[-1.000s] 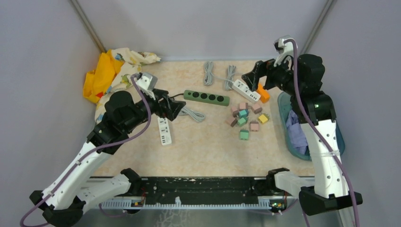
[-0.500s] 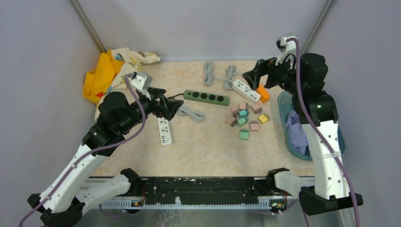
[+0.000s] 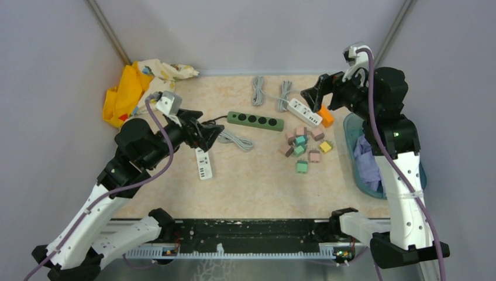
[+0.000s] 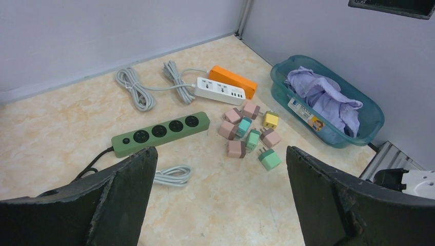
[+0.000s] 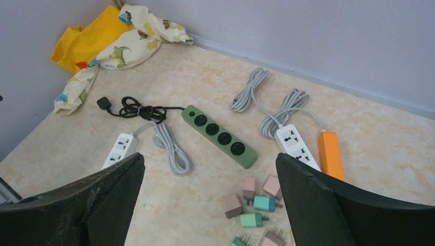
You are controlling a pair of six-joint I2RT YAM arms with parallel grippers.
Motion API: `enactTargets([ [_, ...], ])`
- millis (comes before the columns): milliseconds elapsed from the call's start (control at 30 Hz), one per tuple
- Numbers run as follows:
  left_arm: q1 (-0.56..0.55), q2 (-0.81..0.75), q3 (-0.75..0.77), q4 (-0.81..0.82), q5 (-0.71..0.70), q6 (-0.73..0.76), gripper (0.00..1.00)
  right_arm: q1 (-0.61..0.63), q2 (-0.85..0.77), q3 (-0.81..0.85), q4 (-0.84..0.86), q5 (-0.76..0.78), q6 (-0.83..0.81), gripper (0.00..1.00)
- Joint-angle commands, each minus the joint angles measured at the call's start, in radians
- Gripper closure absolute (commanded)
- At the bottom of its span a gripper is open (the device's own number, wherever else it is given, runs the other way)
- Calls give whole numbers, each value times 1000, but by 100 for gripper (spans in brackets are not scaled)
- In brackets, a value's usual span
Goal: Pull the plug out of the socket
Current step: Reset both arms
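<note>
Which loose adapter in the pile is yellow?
The yellow adapter at the pile's right edge, nearest the teal bin; the other adapters are pink, green or teal.

The beige table (image 3: 263,181) carries power strips (image 3: 255,120), scattered plug adapters (image 3: 303,146), a cloth (image 3: 126,91) and a bin (image 4: 281,88)

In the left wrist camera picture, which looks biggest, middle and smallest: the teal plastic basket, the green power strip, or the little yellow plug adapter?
1. Teal plastic basket.
2. Green power strip, nearly as long but much thinner.
3. Yellow plug adapter, clearly smallest.
</note>
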Motion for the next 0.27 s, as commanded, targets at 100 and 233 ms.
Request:
enactTargets([
  [100, 2, -16, 14, 24, -8, 6, 0, -7, -3, 16, 19, 22, -5, 1],
  [233, 2, -10, 15, 31, -8, 9, 0, -8, 1, 20, 14, 22, -15, 1],
])
